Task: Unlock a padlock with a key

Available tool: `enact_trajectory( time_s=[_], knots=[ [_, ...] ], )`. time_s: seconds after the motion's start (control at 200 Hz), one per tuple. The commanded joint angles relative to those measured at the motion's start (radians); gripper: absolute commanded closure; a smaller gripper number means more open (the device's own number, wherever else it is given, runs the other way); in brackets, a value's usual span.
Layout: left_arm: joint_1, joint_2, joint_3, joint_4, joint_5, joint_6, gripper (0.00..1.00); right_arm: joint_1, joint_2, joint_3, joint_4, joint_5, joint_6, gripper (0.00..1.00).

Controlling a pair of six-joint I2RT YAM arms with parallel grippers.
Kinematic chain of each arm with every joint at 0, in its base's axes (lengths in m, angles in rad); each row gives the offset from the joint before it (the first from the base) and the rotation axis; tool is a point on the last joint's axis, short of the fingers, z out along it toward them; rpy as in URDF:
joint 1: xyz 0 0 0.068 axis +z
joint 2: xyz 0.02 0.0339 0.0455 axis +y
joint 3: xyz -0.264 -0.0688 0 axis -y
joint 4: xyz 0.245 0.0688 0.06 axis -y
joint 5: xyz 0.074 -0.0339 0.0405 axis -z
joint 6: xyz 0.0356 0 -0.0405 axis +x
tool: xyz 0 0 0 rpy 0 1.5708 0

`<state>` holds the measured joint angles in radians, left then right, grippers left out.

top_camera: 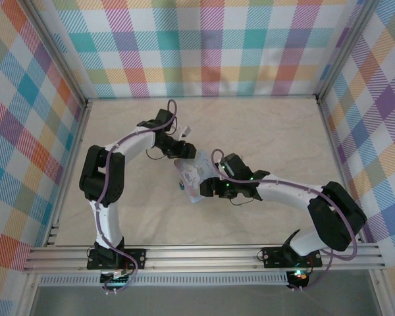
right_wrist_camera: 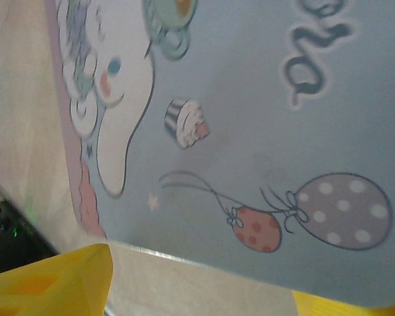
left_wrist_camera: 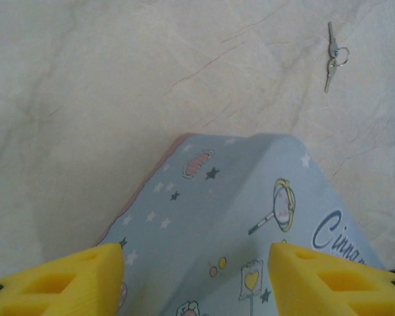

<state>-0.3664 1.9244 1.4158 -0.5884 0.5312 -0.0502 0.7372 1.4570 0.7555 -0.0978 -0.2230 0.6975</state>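
Two hands meet over one pale blue rectangular tin with a cartoon picture (top_camera: 196, 176), which lies skewed near the middle of the pale marbled surface (top_camera: 283, 131). The left hand (left_wrist_camera: 196, 255) stands over a corner of the tin, its yellow fingers (left_wrist_camera: 66, 283) well apart and holding nothing; whether they touch the lid I cannot tell. The right hand (right_wrist_camera: 201, 276) is likewise spread wide at an edge of the tin, its fingers gripping nothing. A tiny dark padlock with a bluish body (top_camera: 182, 185) sits just beside the tin's left edge, too small to read further. A pair of thin metal keys on a ring (left_wrist_camera: 334, 56) lies on bare surface beyond the tin's corner, well apart from it. Broad open surface runs from the tin to the checked walls (top_camera: 217, 46) at the back and at both sides.
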Motion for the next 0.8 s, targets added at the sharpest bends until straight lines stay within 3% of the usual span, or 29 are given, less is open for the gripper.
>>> enact_trajectory(
  time_s=[0.0, 0.37, 0.49, 0.795],
  knots=[
    [0.019, -0.095, -0.063, 0.033, -0.009, -0.051, 0.41, -0.028, 0.021, 0.027, 0.092, 0.037, 0.02, 0.29],
    [0.046, -0.254, -0.277, 0.13, -0.096, -0.132, 0.41, -0.093, 0.091, 0.14, -0.017, 0.023, -0.002, 0.27],
    [0.047, -0.295, -0.327, 0.161, -0.115, -0.169, 0.46, -0.097, 0.068, 0.131, -0.077, 0.042, 0.014, 0.24],
    [0.042, -0.38, -0.45, 0.256, -0.061, -0.268, 0.51, -0.099, 0.032, 0.107, -0.126, 0.029, 0.058, 0.31]
  ],
)
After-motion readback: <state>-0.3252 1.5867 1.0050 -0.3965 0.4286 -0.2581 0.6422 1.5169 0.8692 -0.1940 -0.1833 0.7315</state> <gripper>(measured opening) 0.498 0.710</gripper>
